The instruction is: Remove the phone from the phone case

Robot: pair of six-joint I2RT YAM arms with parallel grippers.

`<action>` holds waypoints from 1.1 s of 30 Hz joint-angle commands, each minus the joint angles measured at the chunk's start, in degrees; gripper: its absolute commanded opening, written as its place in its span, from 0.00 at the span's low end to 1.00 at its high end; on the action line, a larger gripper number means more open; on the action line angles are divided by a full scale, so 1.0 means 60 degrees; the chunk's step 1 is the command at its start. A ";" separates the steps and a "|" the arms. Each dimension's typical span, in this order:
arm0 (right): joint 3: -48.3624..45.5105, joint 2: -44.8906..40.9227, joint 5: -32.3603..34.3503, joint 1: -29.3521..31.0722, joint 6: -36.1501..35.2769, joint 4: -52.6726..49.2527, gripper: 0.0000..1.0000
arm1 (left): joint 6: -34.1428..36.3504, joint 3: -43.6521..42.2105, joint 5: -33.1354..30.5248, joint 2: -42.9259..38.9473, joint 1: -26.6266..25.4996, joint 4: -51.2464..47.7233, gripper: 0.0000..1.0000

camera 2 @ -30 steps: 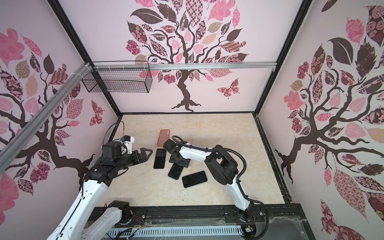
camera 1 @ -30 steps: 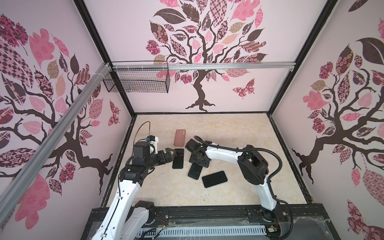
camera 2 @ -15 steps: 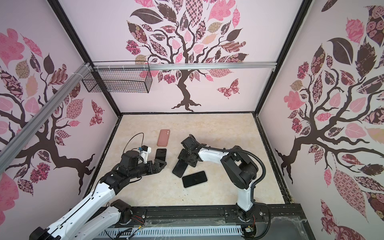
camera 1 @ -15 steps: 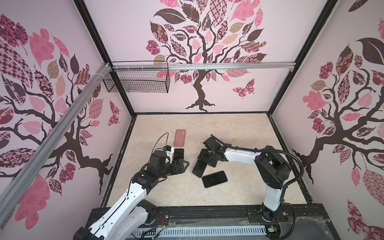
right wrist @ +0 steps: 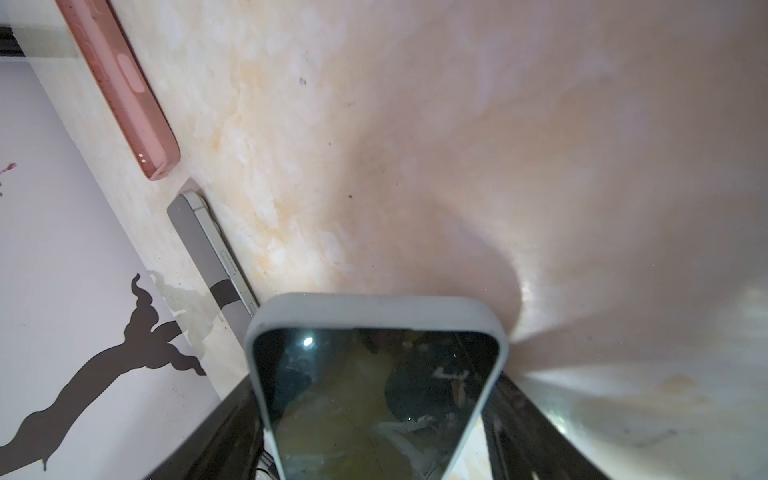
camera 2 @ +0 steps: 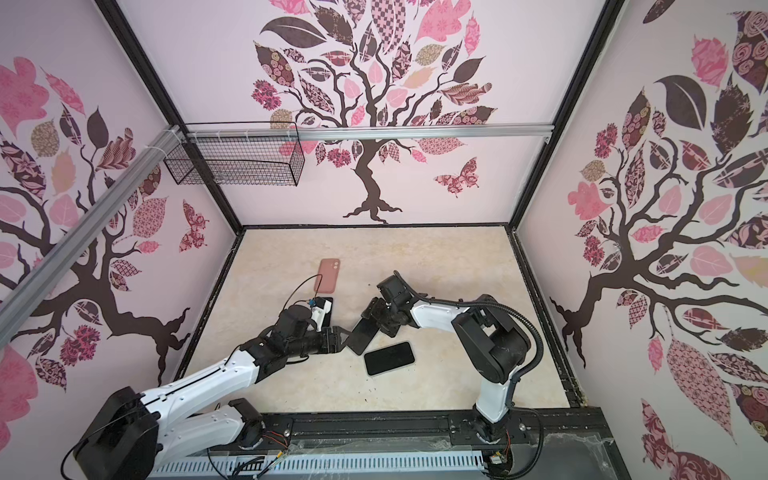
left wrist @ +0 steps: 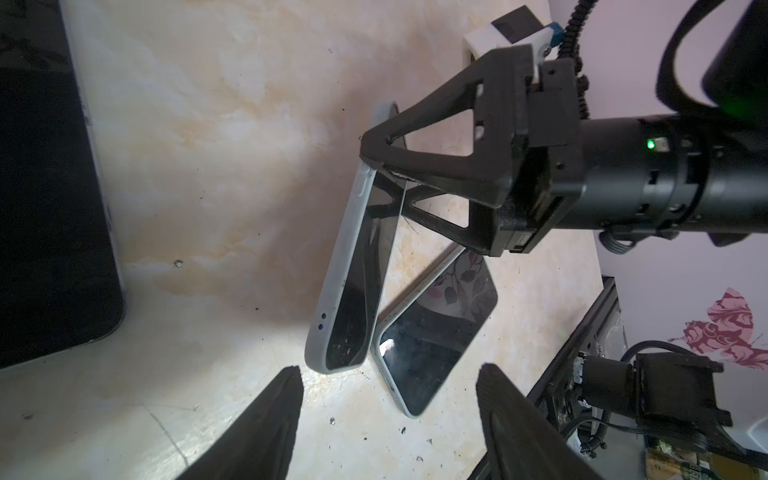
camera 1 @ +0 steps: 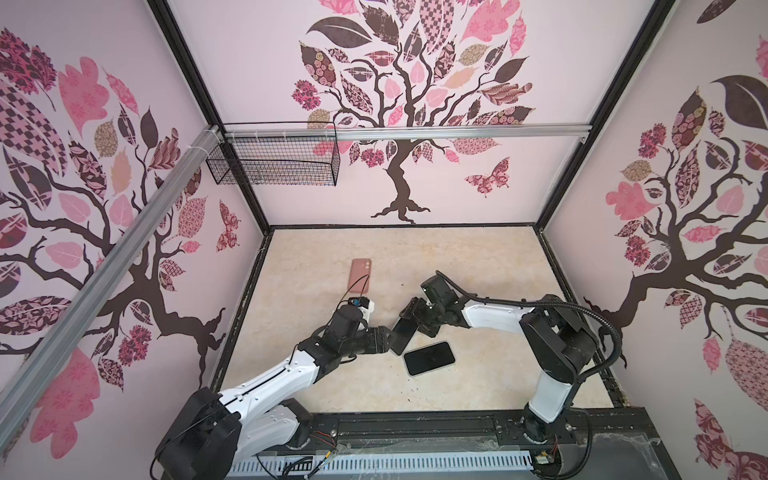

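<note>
The phone sits in a grey phone case (camera 1: 405, 334) (camera 2: 362, 333), its dark screen showing, and is held tilted above the table. My right gripper (camera 1: 417, 319) (camera 2: 377, 318) is shut on its upper end; in the right wrist view the cased phone (right wrist: 374, 395) fills the space between the two fingers (right wrist: 232, 424). My left gripper (camera 1: 387, 338) (camera 2: 338, 334) (left wrist: 388, 395) is open. Its fingertips (left wrist: 274, 407) flank the case's lower end (left wrist: 336, 340) without touching it.
A black phone (camera 1: 429, 357) (left wrist: 436, 332) in a light grey case lies flat just beside the held one. A pink case (camera 1: 360, 274) (right wrist: 124, 87) lies farther back, and another dark phone (camera 2: 329, 312) (right wrist: 208, 249) lies under my left wrist. Walls enclose the table on three sides.
My left arm has swung right to the cased phone's lower end and its jaws have narrowed. My right gripper has shifted right and raised the cased phone to a tilt.
</note>
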 commanded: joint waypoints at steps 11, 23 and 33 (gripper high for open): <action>-0.0584 -0.0329 -0.0810 -0.0265 0.0287 0.0363 0.38 | 0.0131 -0.0140 0.0373 0.2330 0.0000 0.2000 0.61; -0.0732 -0.0491 -0.1244 -0.0439 0.0582 0.0735 0.38 | 0.0311 -0.0171 0.1437 0.2933 -0.0018 0.3159 0.19; -0.0713 -0.1802 -0.0769 -0.0597 -0.0131 0.0553 0.71 | 0.0586 0.0208 0.1184 0.1732 -0.0016 0.2239 0.00</action>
